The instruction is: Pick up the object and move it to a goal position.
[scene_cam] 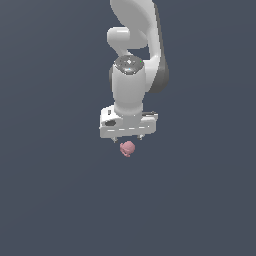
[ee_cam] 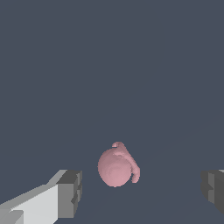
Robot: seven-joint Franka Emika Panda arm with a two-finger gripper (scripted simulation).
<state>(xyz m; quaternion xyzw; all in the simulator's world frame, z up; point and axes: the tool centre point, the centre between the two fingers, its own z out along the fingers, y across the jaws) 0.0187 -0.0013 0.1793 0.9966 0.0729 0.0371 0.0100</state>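
The object is a tiny pink lumpy blob [scene_cam: 127, 148] lying on the flat dark grey floor just below the white gripper [scene_cam: 128, 138] in the exterior view. In the wrist view the pink blob [ee_cam: 116, 166] lies between the two grey fingertips [ee_cam: 70, 192], which stand wide apart on either side without touching it. The gripper [ee_cam: 142, 190] is open and holds nothing. In the exterior view the hand body hides the fingers almost fully.
The white arm [scene_cam: 135, 45] rises from the hand towards the top of the exterior view. The plain dark grey floor [scene_cam: 50, 200] spreads on all sides with no other object or goal marker in view.
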